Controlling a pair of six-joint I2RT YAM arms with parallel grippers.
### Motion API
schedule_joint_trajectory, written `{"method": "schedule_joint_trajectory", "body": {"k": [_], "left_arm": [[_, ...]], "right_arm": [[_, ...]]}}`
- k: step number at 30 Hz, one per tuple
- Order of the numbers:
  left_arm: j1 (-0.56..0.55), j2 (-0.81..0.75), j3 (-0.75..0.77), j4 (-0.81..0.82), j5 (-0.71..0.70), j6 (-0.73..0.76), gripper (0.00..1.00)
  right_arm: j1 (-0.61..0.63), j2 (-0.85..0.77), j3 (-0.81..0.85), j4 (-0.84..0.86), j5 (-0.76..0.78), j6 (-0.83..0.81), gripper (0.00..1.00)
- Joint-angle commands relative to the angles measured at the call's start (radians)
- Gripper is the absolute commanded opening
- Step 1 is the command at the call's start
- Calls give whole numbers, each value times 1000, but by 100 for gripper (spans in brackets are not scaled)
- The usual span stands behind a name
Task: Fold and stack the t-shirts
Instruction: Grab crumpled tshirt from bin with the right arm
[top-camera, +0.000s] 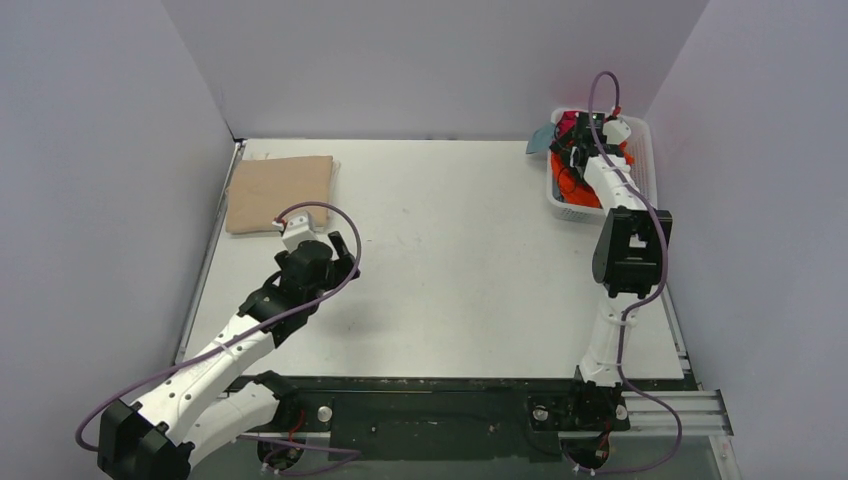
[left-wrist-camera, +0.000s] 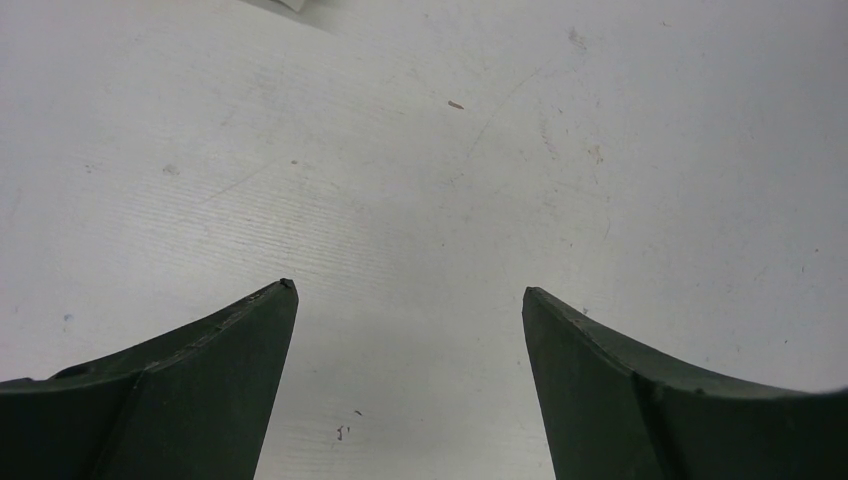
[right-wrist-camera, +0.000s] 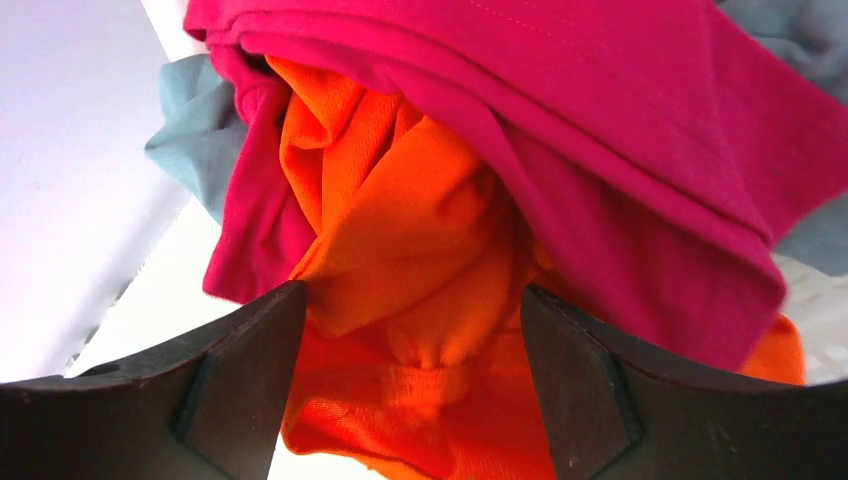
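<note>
Top view: a folded tan t-shirt lies flat at the upper left of the table. The left end effector hovers below it, apart from it. At the upper right, the right end effector reaches into a white basket heaped with shirts.

Left wrist view: the fingers are spread wide over bare table and hold nothing.

Right wrist view: the fingers are spread either side of a bunched fold of the orange t-shirt at centre, not pinching it. The crimson t-shirt drapes across the top, and the grey-blue t-shirt sits at upper left. The cloth looks light and limp, and that raised orange fold seems the best place to grip. The overlapping crimson shirt may drag along.
</note>
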Motion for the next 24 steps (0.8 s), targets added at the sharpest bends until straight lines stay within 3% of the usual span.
{"method": "schedule_joint_trajectory", "body": {"k": [1,4,6,8,9,12,24], "left_arm": [[19,4,40,57,39,14,93],[24,2,36,58,44,12,93],[28,1,36,58,50,13,93],[30,0,37,56,55,14,93],[32,-1,37,54,58,14,93],[34,-7,36,52,69,14,93],[39,-65,24,61,116,13,93]], "right_arm": [[-2,53,69,77,34,53,72],[-6,73,62,119,32,73,68],[-11,76,51,143,13,81,60],[-12,64,22,192,-9,85,41],[-12,48,15,219,-14,85,26],[-12,2,-25,249,-10,70,3],[-13,-392,-222,314,33,-10,0]]}}
